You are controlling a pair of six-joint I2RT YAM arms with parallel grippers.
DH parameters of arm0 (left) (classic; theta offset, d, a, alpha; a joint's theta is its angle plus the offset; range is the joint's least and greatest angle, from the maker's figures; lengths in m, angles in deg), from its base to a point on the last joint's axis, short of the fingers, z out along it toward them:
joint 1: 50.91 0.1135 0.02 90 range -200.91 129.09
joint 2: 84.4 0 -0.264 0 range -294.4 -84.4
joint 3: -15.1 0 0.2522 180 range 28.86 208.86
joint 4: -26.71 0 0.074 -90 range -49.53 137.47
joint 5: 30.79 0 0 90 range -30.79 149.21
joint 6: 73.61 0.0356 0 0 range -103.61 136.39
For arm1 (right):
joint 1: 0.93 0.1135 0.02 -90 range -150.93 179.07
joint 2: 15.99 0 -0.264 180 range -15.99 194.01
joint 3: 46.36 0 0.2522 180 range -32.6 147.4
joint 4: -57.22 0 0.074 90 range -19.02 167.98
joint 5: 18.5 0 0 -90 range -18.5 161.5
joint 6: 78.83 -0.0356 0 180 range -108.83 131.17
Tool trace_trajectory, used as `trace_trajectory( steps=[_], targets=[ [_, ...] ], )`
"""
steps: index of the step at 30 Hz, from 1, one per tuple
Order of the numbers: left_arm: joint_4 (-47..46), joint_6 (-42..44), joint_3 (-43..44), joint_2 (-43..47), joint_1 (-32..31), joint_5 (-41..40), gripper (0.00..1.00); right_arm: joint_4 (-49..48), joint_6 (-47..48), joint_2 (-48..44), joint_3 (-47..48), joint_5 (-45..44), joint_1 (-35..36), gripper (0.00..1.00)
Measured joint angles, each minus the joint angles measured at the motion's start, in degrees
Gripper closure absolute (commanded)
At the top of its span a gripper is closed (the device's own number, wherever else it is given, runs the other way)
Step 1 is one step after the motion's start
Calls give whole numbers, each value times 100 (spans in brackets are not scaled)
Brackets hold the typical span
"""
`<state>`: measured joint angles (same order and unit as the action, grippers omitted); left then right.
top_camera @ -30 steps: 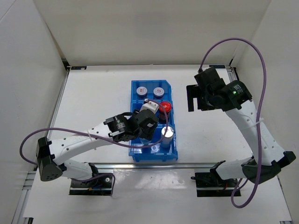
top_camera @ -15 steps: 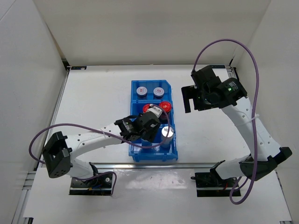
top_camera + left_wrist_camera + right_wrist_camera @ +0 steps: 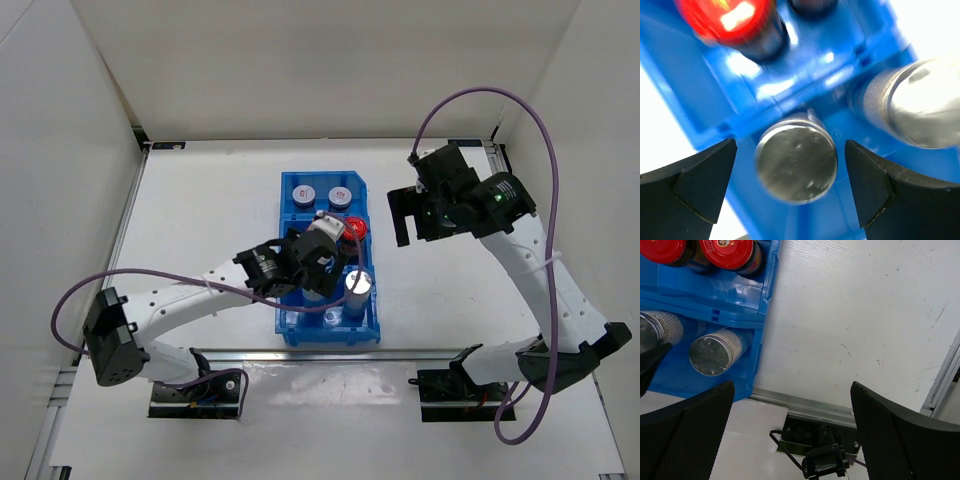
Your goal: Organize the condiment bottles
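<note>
Half a second on, my left gripper (image 3: 318, 262) has swung back toward the far edge of the table (image 3: 200, 200) and now covers the red cap that was showing beside it. My right arm has hardly shifted.

My left jaws stand apart, one finger (image 3: 687, 185) on each side of the first silver-capped bottle (image 3: 796, 162). Blue shows between each finger and the cap, so I grip nothing. That bottle stands upright on the left side of the near compartment of the blue tray (image 3: 375, 325). The second silver-capped bottle (image 3: 358, 285) stands just beside it on the right.

The middle compartment holds the right red-capped bottle (image 3: 352, 228) and the left red-capped bottle (image 3: 662, 250). The left one is hidden under my left wrist in the top view. The two grey-lidded bottles (image 3: 301, 195) (image 3: 339, 195) stand side by side in the far compartment.

The tray lies about midway between the table's left and right edges, closer to the near edge than to the far one.

My right gripper (image 3: 403, 215) hangs over bare table just right of the tray, on the side toward the right edge. Its jaws are spread wide and hold nothing.
</note>
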<state>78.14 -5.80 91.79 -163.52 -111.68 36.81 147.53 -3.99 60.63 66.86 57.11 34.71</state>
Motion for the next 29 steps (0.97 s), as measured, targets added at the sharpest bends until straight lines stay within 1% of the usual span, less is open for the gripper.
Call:
trace_trajectory(
  steps=[2,6,9,11,13,16,18,21,23,26,29],
  targets=[
    [216,146,407,103,15,-162,0,0,2,-17,2,-24,0,0],
    [612,415,1633,162,20,-575,0,0,2,-20,2,-63,0,0],
    [837,570,2251,284,125,-778,0,0,4,-20,11,-81,0,0],
    [1062,527,2507,407,378,-1008,0,9,7,-20,44,-87,0,0],
    [1344,398,2559,560,846,-1244,0,15,15,-17,133,-111,0,0],
    [1598,256,2264,942,1915,-1416,0,20,22,-20,293,-229,0,0],
    [1611,186,1838,1344,2699,-1502,0,9,37,-20,433,-313,0,0],
    [1453,160,1224,1937,3453,-1609,0,-24,61,-22,601,-343,0,0],
    [1272,205,844,2197,3773,-1779,0,-55,85,-31,647,-343,0,0],
    [734,278,76,2446,3989,-2332,0,-55,149,-31,684,-365,0,0],
    [-361,520,-949,2612,4179,-2730,0,-59,234,-28,765,-455,0,0]
  ],
)
